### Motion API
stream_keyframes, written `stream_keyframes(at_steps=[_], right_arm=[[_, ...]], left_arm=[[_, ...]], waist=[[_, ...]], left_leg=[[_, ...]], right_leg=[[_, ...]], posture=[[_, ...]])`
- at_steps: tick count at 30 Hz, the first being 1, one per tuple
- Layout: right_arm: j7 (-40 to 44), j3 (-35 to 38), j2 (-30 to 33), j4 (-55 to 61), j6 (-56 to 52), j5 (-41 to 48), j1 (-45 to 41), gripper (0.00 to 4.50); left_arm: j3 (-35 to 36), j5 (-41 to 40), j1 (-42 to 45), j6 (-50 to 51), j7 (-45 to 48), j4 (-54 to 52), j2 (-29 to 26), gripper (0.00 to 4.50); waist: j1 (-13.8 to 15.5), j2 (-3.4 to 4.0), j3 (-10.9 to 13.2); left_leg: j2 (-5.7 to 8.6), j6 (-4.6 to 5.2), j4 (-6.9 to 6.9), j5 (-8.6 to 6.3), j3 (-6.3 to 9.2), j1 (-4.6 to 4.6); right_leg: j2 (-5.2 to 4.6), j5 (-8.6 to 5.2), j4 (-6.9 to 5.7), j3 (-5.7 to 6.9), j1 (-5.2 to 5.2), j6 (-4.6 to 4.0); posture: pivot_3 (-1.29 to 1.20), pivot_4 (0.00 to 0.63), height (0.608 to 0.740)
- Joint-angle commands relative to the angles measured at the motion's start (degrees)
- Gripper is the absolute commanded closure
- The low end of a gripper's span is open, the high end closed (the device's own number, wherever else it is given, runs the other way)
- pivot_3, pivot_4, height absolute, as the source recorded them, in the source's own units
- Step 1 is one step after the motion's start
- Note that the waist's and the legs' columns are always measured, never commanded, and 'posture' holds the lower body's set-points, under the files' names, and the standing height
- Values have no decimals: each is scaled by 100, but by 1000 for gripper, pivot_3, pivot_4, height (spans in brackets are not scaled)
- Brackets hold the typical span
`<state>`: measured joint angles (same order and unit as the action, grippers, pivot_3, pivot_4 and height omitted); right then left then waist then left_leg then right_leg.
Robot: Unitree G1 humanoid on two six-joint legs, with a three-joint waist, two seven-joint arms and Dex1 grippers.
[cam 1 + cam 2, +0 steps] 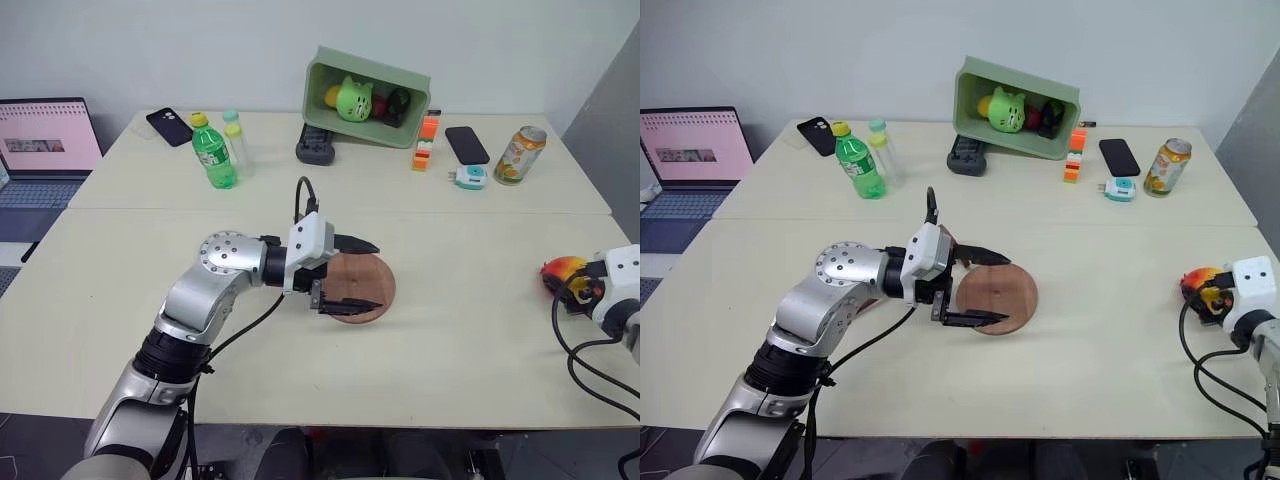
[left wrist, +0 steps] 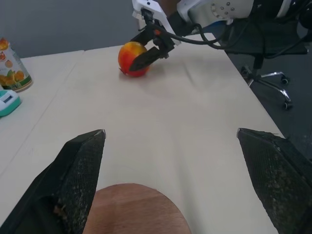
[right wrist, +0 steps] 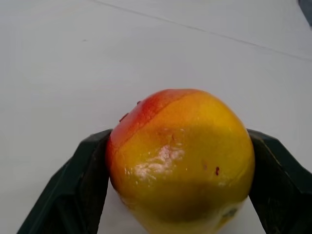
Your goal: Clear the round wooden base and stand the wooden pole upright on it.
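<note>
We count one round wooden base (image 1: 362, 287) flat on the desk (image 1: 460, 330); left end effector (image 1: 352, 274) released above it; right end effector (image 3: 178, 195) grasping one fruit (image 3: 180, 158).

Round wooden base (image 1: 362, 285) mid-table — fruit (image 1: 562, 271) far right — bin (image 1: 368, 96) behind.

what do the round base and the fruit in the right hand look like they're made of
Round wooden base: looks like wood, reddish-brown with faint grain and a matte finish. Fruit: smooth, glossy red-to-yellow skin with a highlight; real or plastic, cannot tell.
</note>
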<state>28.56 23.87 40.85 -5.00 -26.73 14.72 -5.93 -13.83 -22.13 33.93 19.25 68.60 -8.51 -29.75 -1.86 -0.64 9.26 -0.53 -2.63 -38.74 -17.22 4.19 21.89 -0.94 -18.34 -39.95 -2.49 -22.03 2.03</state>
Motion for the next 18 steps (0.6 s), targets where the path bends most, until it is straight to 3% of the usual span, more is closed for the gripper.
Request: stream_keyframes(at_steps=[1,2,12,18], right_arm=[[-137,333,-33,249,-191,251,-170,183],[-150,362,-30,285,-217,286,-194,31],[-202,817,147,1256,-137,487,-118,31],[979,946,501,2871,-353,1545,287,31]], left_arm=[[42,1,7,-101,4,-117,0,0],[52,0,-15,-99,-4,-132,-10,0],[267,25,-178,89,-229,-225,-207,0],[985,54,-109,651,-670,-290,-962,0]], waist=[[8,0,0],[11,0,0],[17,4,1],[4,6,3]], left_leg=[[0,0,0,0,1,1],[1,0,0,0,1,1],[5,1,-1,0,8,2],[1,2,0,-1,21,3]], right_leg=[[0,0,0,0,0,0],[-1,0,0,0,0,0],[-6,0,1,-2,0,0],[-2,0,1,1,0,0]], posture=[[0,150,740],[0,150,740],[0,150,740],[0,150,740]])
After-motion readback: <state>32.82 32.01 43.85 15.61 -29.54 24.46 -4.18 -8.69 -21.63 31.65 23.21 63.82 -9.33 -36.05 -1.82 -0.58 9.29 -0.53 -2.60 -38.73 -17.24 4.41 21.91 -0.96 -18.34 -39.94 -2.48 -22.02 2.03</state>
